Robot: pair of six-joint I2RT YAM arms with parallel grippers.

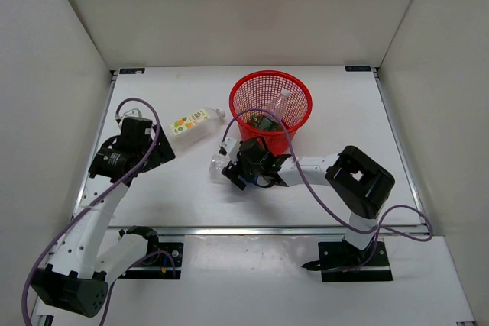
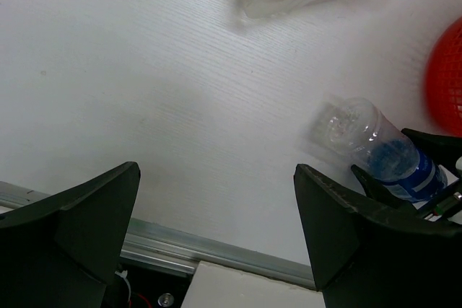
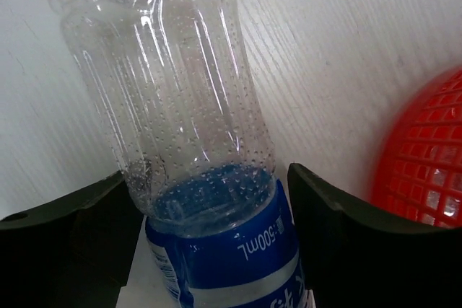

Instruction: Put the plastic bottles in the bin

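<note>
The right gripper (image 3: 208, 178) clasps the clear blue-labelled plastic bottle (image 3: 180, 91) lying beside the round red mesh basket (image 1: 237, 104). The left gripper (image 2: 216, 174) hangs wide open.

Bare bench (image 1: 344, 120) lies right of and behind the red bin (image 1: 271, 72), but the white fruit-label bottle (image 1: 189, 122) lies between the left end effector (image 2: 216, 171) and the bin, and the right end effector (image 1: 231, 166), gripping the blue-label bottle (image 3: 195, 142), crowds the bin's near-left side.
</note>
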